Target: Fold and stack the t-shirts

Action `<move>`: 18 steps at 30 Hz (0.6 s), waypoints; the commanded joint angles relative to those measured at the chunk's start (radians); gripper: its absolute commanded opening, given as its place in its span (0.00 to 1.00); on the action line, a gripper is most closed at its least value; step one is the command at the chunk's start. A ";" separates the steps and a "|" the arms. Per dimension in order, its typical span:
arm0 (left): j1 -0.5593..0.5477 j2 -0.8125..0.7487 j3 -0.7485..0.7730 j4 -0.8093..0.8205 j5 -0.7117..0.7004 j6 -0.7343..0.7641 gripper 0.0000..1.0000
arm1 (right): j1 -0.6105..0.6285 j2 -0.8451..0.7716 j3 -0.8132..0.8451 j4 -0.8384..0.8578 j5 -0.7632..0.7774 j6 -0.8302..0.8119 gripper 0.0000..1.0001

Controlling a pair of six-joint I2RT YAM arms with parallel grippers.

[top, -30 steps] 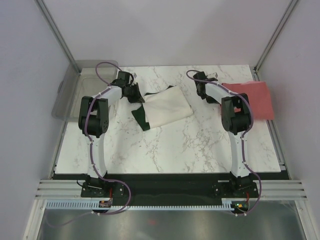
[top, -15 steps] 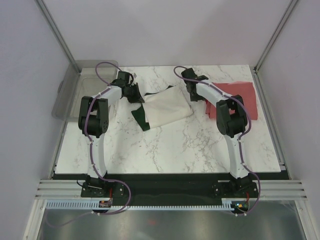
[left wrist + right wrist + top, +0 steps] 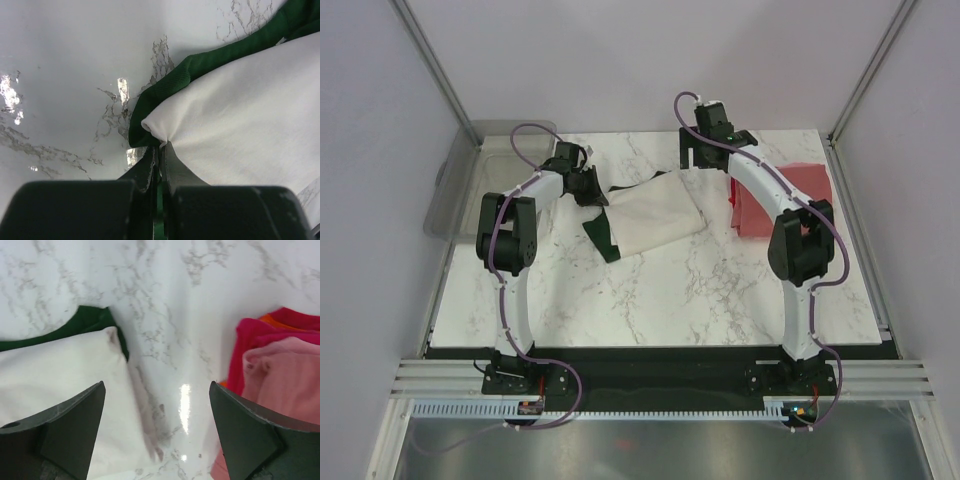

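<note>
**Right jaws wide between the shirts, left pinching the white one**

From where I stand, the left gripper (image 3: 161, 150) is pressed together on a fold of cloth at the left end of the white shirt (image 3: 655, 215), just where the white meets the green sleeve (image 3: 165, 90). The shirt lies flat on the table (image 3: 650, 290), with its long axis running crosswise from that pinch towards the right arm.

The right gripper (image 3: 157, 387) hangs over bare marble at the far side of the table. Its fingers are spread wide with nothing between them. In its wrist view the white shirt's far right corner sits just inside the left finger. The red shirt (image 3: 280, 365) lies in bunched layers just outside the right finger. So it is poised in the gap, with white to its left and red to its right, and the two shirts do not touch.

My guess is the next move is a grab at one of those two edges. The white corner looks the likelier, since the left arm holds the opposite end and the right is the only arm near this one. It would only need to shift leftward and drop
</note>
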 commanded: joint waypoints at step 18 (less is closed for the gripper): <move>0.010 0.020 0.124 -0.040 -0.064 -0.022 0.69 | -0.108 0.195 -0.096 0.306 -0.666 0.097 0.94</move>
